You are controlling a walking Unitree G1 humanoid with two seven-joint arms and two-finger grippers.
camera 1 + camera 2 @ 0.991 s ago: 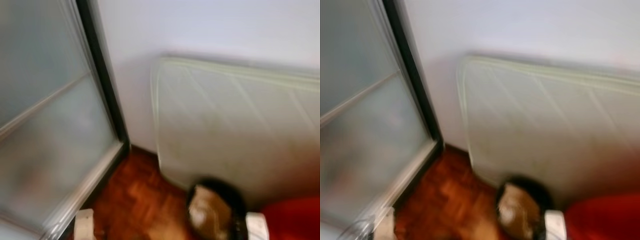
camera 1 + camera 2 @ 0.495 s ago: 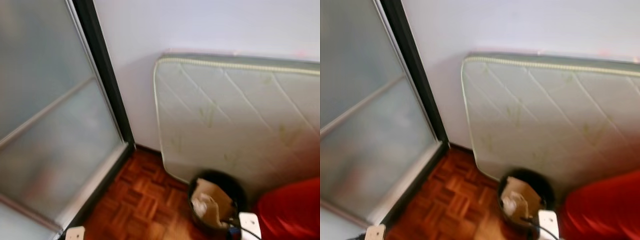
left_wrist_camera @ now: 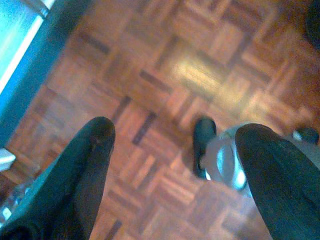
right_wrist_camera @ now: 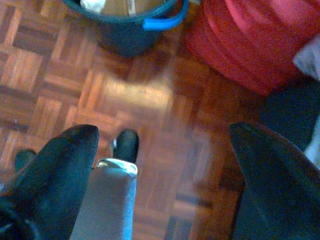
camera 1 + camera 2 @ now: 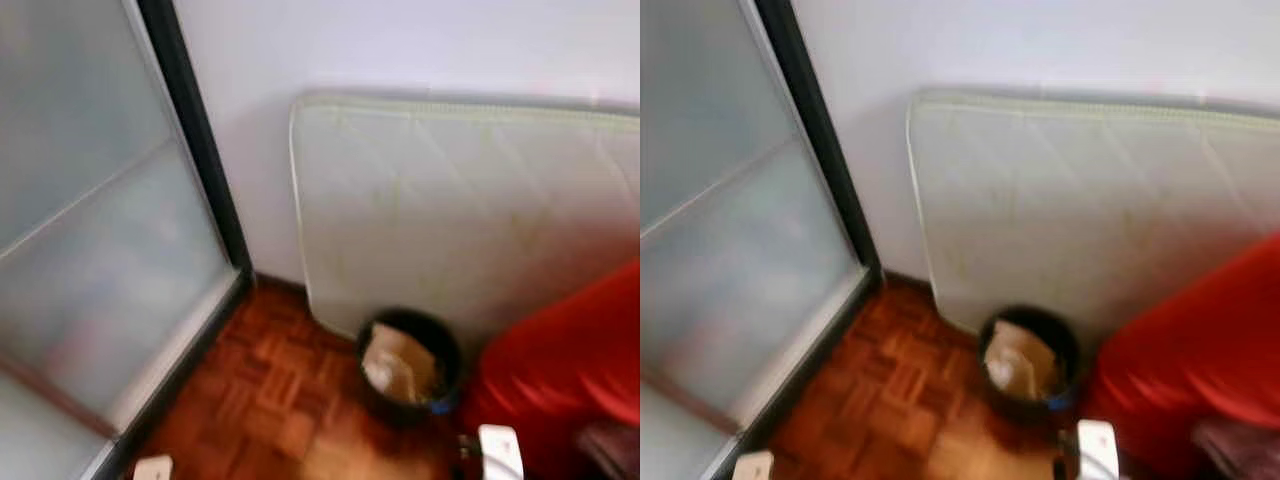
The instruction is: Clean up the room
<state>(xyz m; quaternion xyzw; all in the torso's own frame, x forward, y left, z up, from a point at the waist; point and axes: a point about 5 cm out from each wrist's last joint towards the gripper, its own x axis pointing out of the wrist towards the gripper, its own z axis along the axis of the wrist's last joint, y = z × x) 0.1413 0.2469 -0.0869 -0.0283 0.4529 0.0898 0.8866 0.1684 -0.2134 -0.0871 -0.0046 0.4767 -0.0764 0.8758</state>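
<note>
Leaning mattress (image 5: 470, 210) backs, perhaps touches, bin (image 5: 410, 365).

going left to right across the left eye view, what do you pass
frosted glass door → black door frame → mattress leaning against the wall, with the black bin on the floor in front of it → red cloth

The left gripper (image 3: 175, 165) had two long, rounded black fingers (image 3: 87, 165); the right gripper (image 4: 160, 175) matched it. A silver-grey leg (image 4: 107, 200) ended in a dark foot (image 4: 126, 145).
</note>
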